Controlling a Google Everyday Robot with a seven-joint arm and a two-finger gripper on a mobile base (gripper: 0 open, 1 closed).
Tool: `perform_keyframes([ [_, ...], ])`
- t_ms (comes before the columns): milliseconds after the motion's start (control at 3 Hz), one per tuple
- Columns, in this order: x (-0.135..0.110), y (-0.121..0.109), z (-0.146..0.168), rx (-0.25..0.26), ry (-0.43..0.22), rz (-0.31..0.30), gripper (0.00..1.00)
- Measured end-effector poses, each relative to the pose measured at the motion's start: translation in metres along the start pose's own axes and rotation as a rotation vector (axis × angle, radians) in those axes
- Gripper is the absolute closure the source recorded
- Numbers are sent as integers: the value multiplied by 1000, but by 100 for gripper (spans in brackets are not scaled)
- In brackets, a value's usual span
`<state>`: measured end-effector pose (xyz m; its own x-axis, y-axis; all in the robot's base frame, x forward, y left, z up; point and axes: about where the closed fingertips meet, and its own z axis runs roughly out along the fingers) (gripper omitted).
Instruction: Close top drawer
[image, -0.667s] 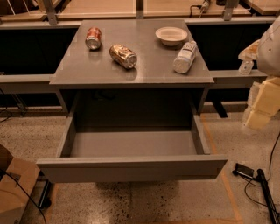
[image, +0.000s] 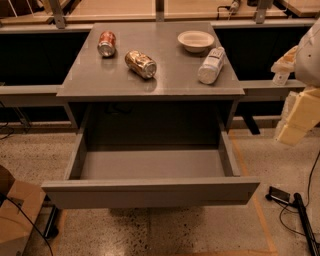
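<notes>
The top drawer (image: 150, 192) of the grey cabinet is pulled far out toward me. Its broad, plain front panel faces the floor side, and its shallow grey interior (image: 152, 164) holds nothing. My arm shows as cream and white parts at the right edge of the camera view. The gripper (image: 292, 125) hangs there, to the right of the drawer's right side wall and apart from it, well above the height of the drawer opening. It touches nothing.
The cabinet top (image: 100, 75) carries a red can (image: 106, 43), a crushed can lying on its side (image: 140, 64), a white bowl (image: 195, 40) and a white bottle on its side (image: 211, 66). A cardboard box (image: 15, 215) sits on the floor at lower left, and cables and a black device (image: 280, 195) at lower right.
</notes>
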<state>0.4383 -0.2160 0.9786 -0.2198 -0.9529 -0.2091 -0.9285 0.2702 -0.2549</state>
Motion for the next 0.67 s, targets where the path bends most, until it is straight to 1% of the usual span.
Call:
perform_keyframes([
  [333,5,2,22,-27,-16,-12,46],
  [667,10,6,54,-71,-30,-29,69],
])
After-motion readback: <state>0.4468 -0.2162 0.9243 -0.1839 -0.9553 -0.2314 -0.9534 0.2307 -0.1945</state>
